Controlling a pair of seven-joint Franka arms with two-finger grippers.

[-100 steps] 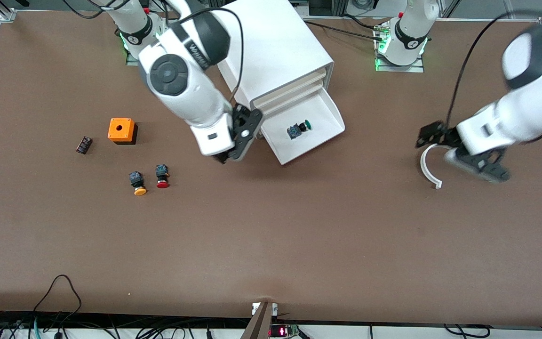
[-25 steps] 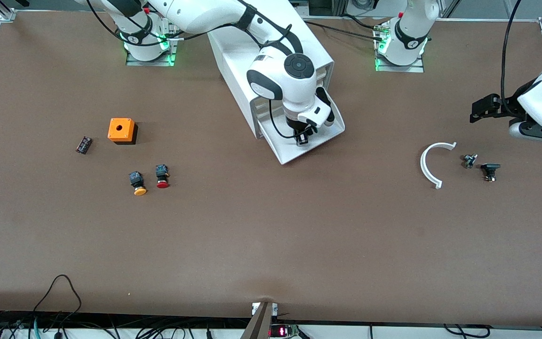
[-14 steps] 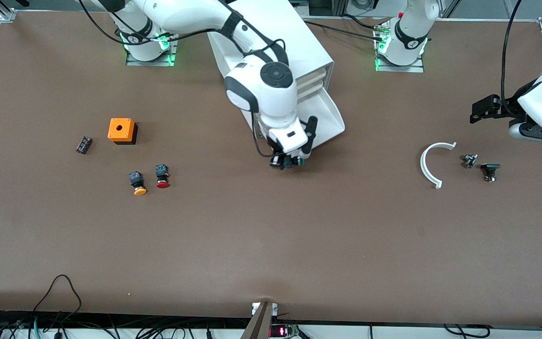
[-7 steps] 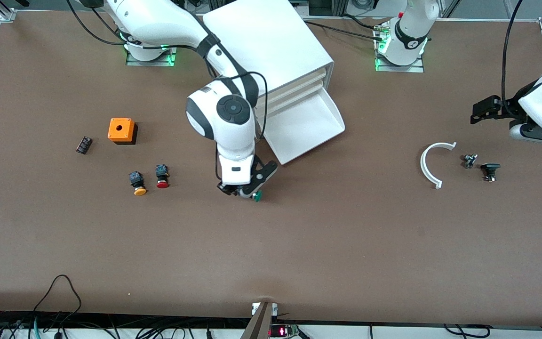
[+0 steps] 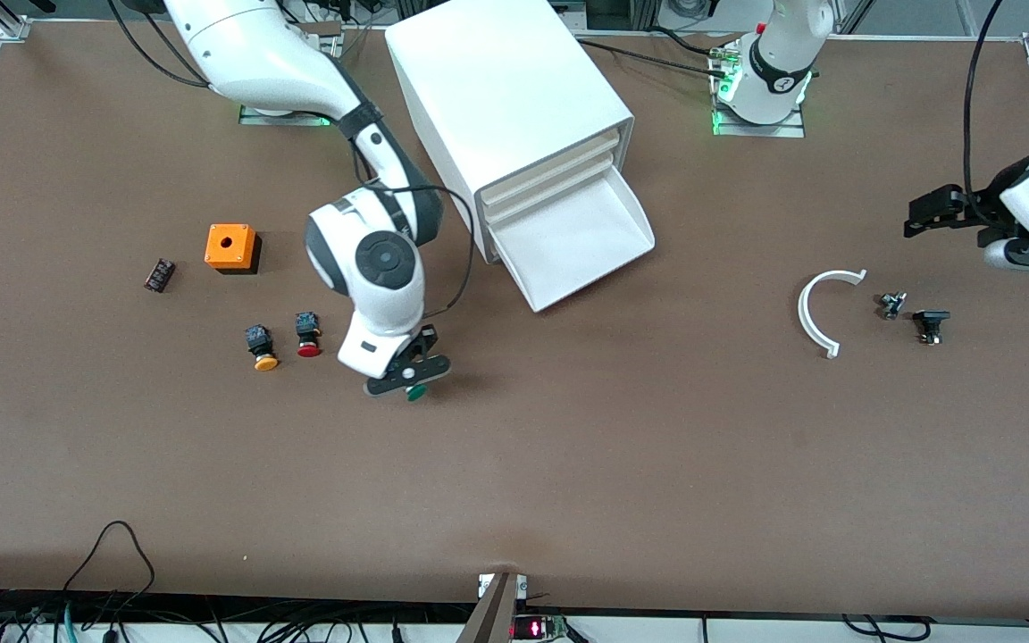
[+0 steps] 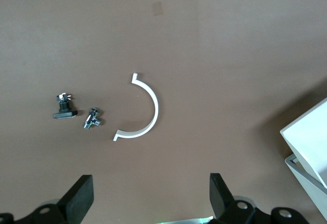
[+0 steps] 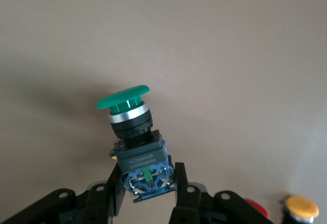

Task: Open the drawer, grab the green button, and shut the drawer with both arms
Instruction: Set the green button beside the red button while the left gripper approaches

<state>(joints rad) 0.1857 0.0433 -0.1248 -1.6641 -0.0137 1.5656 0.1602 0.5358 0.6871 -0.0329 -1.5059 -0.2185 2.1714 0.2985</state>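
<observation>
The lowest drawer [image 5: 577, 243] of the white cabinet [image 5: 506, 85] is pulled out and shows nothing in it. My right gripper [image 5: 409, 379] is shut on the green-capped button [image 5: 416, 392] and holds it over bare table, beside the red-capped button [image 5: 307, 333]. In the right wrist view the fingers [image 7: 115, 191] clamp the button's blue-and-black body [image 7: 143, 165], green cap pointing away. My left gripper [image 5: 997, 234] is open and empty, up over the table at the left arm's end; its fingers [image 6: 82, 201] stand wide apart.
An orange box [image 5: 230, 246], a small black part [image 5: 159, 274], an orange-capped button [image 5: 261, 347] and the red one lie toward the right arm's end. A white curved piece [image 5: 818, 308] and two small parts [image 5: 912, 314] lie under the left gripper.
My right gripper lifted the green button out of the drawer and carried it toward the red and orange buttons. The left gripper moved toward its end of the table.
</observation>
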